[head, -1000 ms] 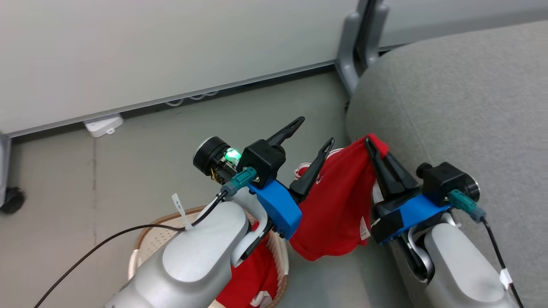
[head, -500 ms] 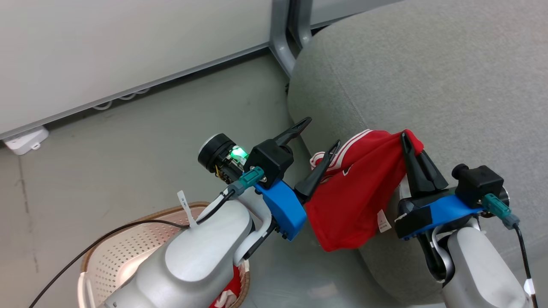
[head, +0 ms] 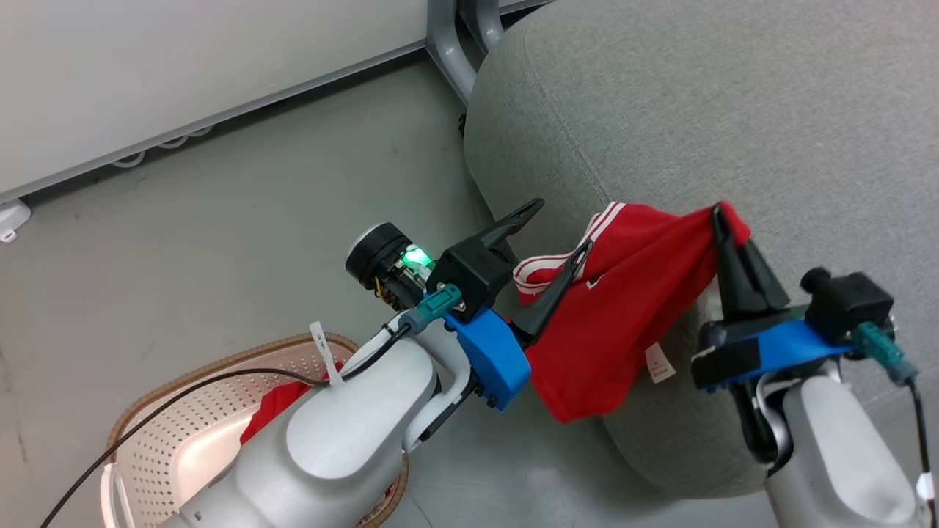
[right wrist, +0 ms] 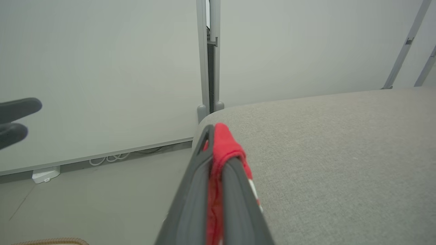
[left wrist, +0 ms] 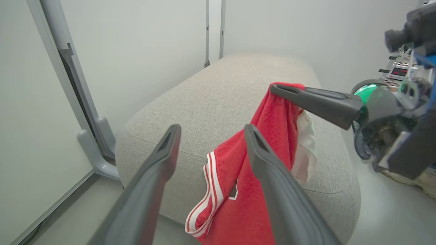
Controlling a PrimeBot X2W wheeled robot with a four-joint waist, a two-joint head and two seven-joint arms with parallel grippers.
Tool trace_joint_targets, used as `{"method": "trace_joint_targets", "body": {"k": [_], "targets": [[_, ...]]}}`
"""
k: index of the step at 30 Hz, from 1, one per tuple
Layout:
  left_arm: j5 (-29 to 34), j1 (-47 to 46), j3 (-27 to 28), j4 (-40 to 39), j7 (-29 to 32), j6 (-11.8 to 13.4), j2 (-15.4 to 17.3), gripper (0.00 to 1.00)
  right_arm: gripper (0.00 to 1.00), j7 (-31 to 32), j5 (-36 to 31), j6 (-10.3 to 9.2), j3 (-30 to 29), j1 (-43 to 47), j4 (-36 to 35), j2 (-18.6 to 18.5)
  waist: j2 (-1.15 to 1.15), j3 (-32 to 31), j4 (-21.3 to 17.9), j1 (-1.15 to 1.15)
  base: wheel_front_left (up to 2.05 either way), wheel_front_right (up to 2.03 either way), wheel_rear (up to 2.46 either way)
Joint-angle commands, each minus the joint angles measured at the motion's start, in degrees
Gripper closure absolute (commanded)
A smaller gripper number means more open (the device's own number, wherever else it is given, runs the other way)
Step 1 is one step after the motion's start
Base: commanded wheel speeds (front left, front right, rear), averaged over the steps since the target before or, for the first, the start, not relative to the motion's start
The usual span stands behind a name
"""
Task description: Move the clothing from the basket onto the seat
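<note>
My right gripper (head: 722, 216) is shut on the top edge of a bright red garment (head: 623, 308) with white stripes. The garment hangs down over the front edge of the light grey seat (head: 697, 110). The red cloth (right wrist: 223, 143) shows pinched between the right fingers above the seat (right wrist: 323, 136). My left gripper (head: 563, 224) stands open just left of the garment, holding nothing, its fingers (left wrist: 172, 132) spread beside the cloth (left wrist: 238, 211). A second red garment (head: 275, 411) lies in the cream basket (head: 169, 396) at lower left, mostly hidden by my left forearm.
A grey metal post foot (head: 447, 37) stands against the pale wall behind the seat's corner. A small white box (right wrist: 44, 174) and looped cables lie along the wall base. Bare grey floor (head: 220, 242) spreads between the basket and the wall.
The head camera has swung toward the seat. My right gripper has carried the red garment from beside the seat's edge to over it. The left gripper has stayed open alongside.
</note>
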Motion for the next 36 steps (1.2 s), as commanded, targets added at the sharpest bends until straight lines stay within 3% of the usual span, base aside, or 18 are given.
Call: {"method": "trace_joint_targets", "body": {"k": [1, 9, 22, 29, 36], "targets": [[0.2, -0.8, 0.0, -0.1, -0.1, 0.1, 0.6, 0.00, 1.00, -0.1, -0.5, -0.04, -0.7, -1.9, -1.0, -0.2, 0.00, 0.7, 0.2, 0.00, 0.00, 0.00, 0.00], [1.2, -3.2, 0.0, -1.7, 0.8, 0.6, 1.9, 0.00, 1.00, -0.1, -0.7, -0.04, -5.2, -12.7, -5.8, -4.5, 0.00, 6.7, 1.0, 0.00, 0.00, 0.00, 0.00], [4.6, -9.7, -0.9, -5.9, 3.5, 0.6, 4.7, 0.00, 1.00, -0.1, 0.7, -0.06, -22.9, -27.7, -11.6, -18.9, 0.00, 20.9, 4.1, 0.00, 0.00, 0.00, 0.00], [6.0, -12.4, -0.9, -8.3, 4.6, 1.0, 6.3, 0.00, 1.00, -0.1, 2.8, -0.05, -28.1, -32.6, -6.4, -26.1, 0.00, 26.5, 4.2, 0.00, 0.00, 0.00, 0.00], [6.8, -14.5, -1.1, -10.2, 5.6, 1.1, 7.1, 0.00, 1.00, -0.1, 1.1, -0.05, -27.9, -33.0, 2.5, -24.8, 0.00, 30.9, 4.7, 0.00, 0.00, 0.00, 0.00]]}}
